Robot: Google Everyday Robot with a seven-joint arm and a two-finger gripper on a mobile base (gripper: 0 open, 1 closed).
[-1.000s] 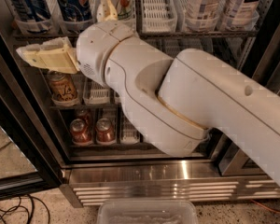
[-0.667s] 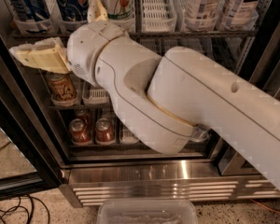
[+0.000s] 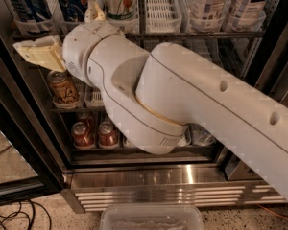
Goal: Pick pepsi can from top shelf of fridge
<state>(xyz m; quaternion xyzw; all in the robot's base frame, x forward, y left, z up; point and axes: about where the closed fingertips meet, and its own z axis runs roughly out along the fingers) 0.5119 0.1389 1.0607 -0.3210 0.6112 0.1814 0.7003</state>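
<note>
The pepsi can, dark blue with a round globe logo, stands on the top shelf of the fridge, between a blue-and-white patterned can and a 7UP can. My gripper is at the shelf's front rail, just below and in front of the pepsi can. It is open and empty, with one cream finger out to the left and the other pointing up beside the 7UP can. My white arm covers the fridge's middle.
White slotted lane trays and tall bottles line the top shelf to the right. A brown can and red cans sit on lower racks. The black door frame is at left, a clear plastic bin is on the floor.
The gripper and wrist have shifted a little to the left along the top shelf's rail, and the arm now covers more of the fridge's middle. No can has moved.
</note>
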